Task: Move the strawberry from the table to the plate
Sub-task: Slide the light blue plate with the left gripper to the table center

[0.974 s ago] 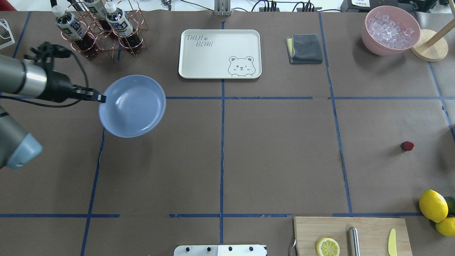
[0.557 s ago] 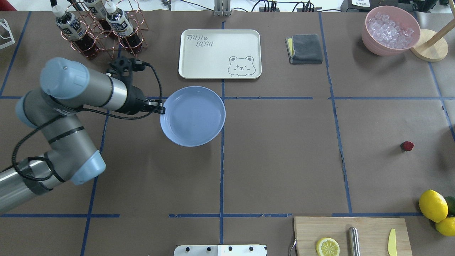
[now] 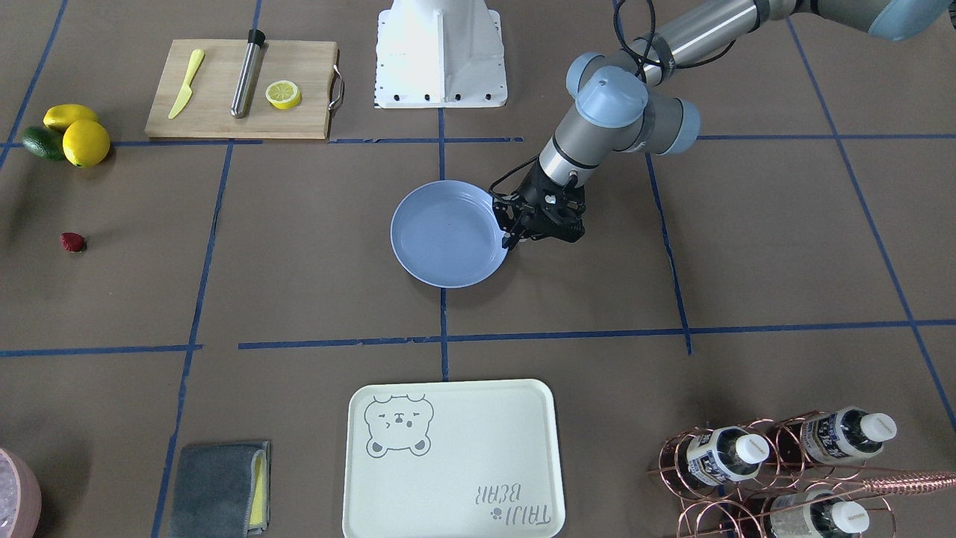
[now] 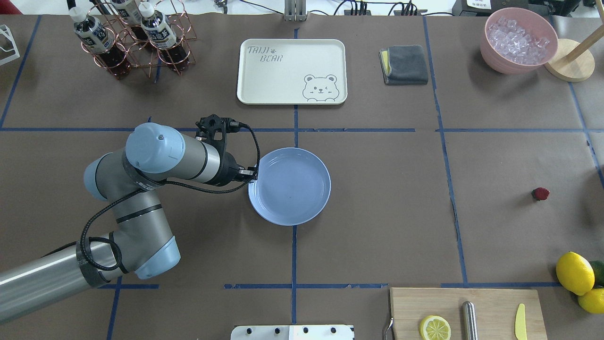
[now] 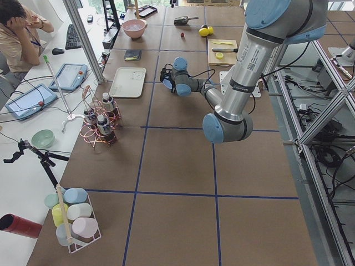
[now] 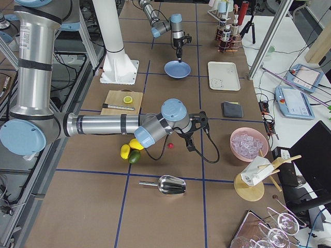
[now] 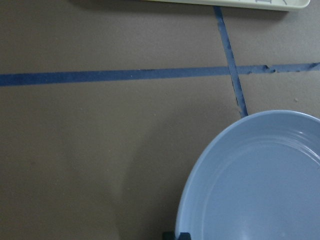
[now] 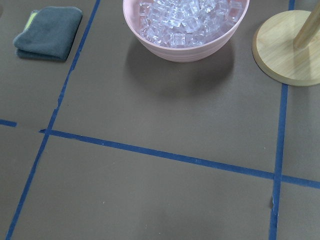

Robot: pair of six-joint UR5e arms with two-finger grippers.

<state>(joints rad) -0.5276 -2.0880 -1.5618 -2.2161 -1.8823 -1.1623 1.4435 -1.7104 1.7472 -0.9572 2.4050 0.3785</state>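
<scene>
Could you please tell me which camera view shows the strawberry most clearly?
The overhead exterior view: the strawberry lies unobstructed on the bare table, and its shape is clear. The front-facing view shows it nearly as well. Both side views show only a tiny red speck, and neither wrist view shows it.

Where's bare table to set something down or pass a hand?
Widest free patch: between plate and strawberry, with the cloth beyond it and the cutting board on the robot's side. Crowded: far edge with bottle rack, tray, ice bowl; near-right corner with lemons. Left gripper holds the plate's rim.
</scene>
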